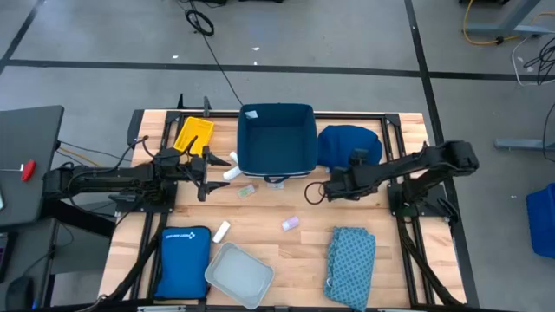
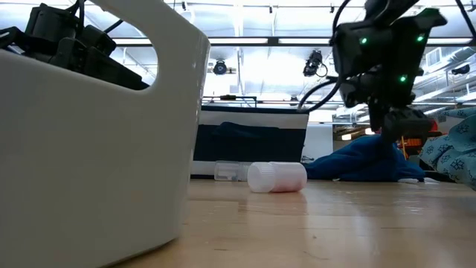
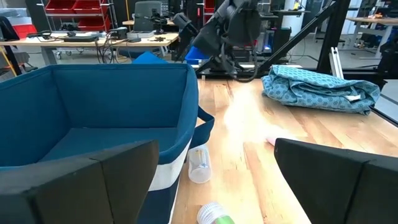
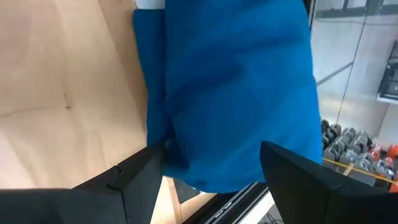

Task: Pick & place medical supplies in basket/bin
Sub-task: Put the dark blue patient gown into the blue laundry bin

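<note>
A dark blue cloth bundle [image 1: 349, 145] lies at the far right, beside the navy bin [image 1: 276, 139]. My right gripper [image 1: 352, 168] hangs open just over the bundle's near-left side. In its wrist view the bundle [image 4: 230, 81] fills the gap between the spread fingers [image 4: 211, 149], and no touch shows. My left gripper [image 1: 206, 173] waits open and level beside the bin's near-left corner. A teal patterned cloth [image 1: 350, 256] lies at the near right. Small vials lie on the wood: white [image 1: 221, 230], pinkish [image 1: 290, 224] and greenish [image 1: 248, 190].
A yellow bin [image 1: 192, 134] stands at the far left. A grey tray [image 1: 238, 275] and a flat blue zip pouch [image 1: 184, 260] sit at the near edge. Bare wood lies mid-table between the arms. A metal frame [image 1: 408, 130] rims the table.
</note>
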Robot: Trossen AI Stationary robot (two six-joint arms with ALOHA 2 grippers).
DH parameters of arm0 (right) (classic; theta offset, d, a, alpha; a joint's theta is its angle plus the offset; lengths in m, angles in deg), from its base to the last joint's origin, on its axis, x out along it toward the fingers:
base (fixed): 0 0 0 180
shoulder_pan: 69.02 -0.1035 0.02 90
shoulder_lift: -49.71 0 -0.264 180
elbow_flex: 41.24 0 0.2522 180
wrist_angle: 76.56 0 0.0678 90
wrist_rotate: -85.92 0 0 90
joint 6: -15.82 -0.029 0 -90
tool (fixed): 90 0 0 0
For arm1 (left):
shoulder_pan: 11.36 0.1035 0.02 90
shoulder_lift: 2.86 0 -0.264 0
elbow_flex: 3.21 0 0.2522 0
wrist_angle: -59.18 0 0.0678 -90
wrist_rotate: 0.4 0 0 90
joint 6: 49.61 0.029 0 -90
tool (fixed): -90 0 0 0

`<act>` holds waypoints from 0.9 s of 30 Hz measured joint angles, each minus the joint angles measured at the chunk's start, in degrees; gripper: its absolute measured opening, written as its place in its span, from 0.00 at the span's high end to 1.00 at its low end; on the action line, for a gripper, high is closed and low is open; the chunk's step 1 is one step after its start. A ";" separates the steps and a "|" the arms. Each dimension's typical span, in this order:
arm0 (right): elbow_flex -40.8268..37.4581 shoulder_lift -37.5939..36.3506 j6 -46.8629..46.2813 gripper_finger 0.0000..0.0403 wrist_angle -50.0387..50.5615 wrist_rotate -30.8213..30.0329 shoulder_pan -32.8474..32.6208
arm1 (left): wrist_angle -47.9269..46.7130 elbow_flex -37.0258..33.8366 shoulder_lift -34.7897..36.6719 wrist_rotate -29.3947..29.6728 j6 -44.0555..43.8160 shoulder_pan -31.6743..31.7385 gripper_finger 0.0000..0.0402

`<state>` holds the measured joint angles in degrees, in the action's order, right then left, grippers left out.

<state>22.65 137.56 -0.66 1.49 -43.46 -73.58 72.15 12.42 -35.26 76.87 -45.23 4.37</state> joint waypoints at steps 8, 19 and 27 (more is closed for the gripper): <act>-0.87 2.94 4.92 0.33 -5.80 -0.05 3.92 | -0.02 0.00 0.00 -1.20 0.00 -0.01 0.19; -12.19 2.96 8.85 0.33 -23.10 1.52 8.12 | 0.00 -0.02 0.02 -1.46 -0.02 -0.02 0.19; -16.43 3.07 6.68 0.34 -30.30 -0.87 9.30 | 0.01 -0.02 0.01 -1.33 -0.02 -0.02 0.19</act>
<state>6.22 140.63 6.02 -28.81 -44.33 -64.27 72.17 12.40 -35.25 75.54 -45.25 4.34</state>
